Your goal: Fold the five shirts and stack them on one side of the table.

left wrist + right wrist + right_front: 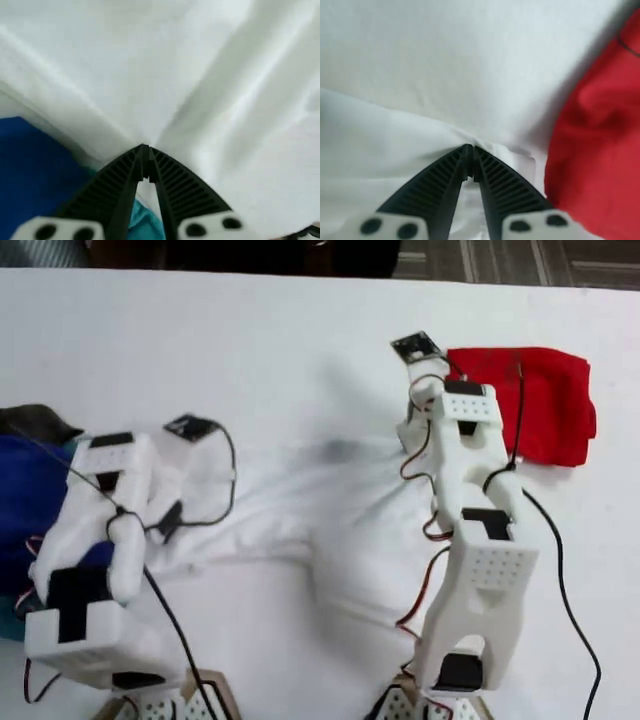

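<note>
A white shirt (320, 510) lies stretched across the middle of the white table (250, 340), between the two arms. My left gripper (145, 150) is shut on a pinched edge of the white shirt (175, 75), close to a blue shirt (35, 165). In the high view this arm (110, 520) stands at the left, over the blue shirt (30, 490). My right gripper (469, 149) is shut on another edge of the white shirt (395, 145), right beside a folded red shirt (600, 150). That arm (465, 490) stands at the right, next to the red shirt (545, 400).
A dark garment (35, 420) shows behind the blue shirt at the left edge. A teal cloth (145, 225) peeks under the left gripper. Cables hang from both arms. Bare table lies along the far side.
</note>
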You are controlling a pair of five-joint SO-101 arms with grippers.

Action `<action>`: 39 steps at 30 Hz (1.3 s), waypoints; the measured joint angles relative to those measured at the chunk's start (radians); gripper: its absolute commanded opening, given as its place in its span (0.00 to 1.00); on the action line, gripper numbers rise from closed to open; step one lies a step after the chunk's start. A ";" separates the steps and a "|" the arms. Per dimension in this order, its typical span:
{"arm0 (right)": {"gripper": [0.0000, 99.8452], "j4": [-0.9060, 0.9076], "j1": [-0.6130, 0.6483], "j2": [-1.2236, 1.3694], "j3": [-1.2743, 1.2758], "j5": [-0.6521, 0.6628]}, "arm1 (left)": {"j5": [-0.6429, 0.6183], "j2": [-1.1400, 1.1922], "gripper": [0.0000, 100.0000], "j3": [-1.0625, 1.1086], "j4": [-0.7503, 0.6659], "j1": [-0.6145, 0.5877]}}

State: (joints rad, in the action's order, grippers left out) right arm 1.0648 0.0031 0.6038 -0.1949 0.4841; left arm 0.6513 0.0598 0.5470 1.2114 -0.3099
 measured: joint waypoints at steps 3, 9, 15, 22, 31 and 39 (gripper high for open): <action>0.02 0.011 -0.002 -0.021 0.000 0.002 | 0.000 -0.005 0.03 -0.023 0.000 -0.029; 0.02 0.212 -0.017 -0.229 0.000 0.002 | -0.003 -0.005 0.03 -0.189 0.106 -0.044; 0.02 0.313 0.015 -0.526 0.226 0.069 | -0.041 -0.005 0.03 -0.308 0.209 -0.044; 0.02 0.063 0.132 -0.911 0.844 0.081 | -0.098 -0.006 0.03 -0.219 0.147 0.031; 0.02 -0.029 0.150 -1.065 1.297 0.249 | -0.158 -0.006 0.03 0.011 -0.106 0.084; 0.02 -0.048 0.037 -1.092 1.376 0.430 | -0.158 -0.025 0.03 0.097 -0.221 0.080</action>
State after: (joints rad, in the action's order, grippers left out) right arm 1.0173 0.0399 -0.4887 1.1815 0.9137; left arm 0.4933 0.0353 0.6437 0.9904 -0.2302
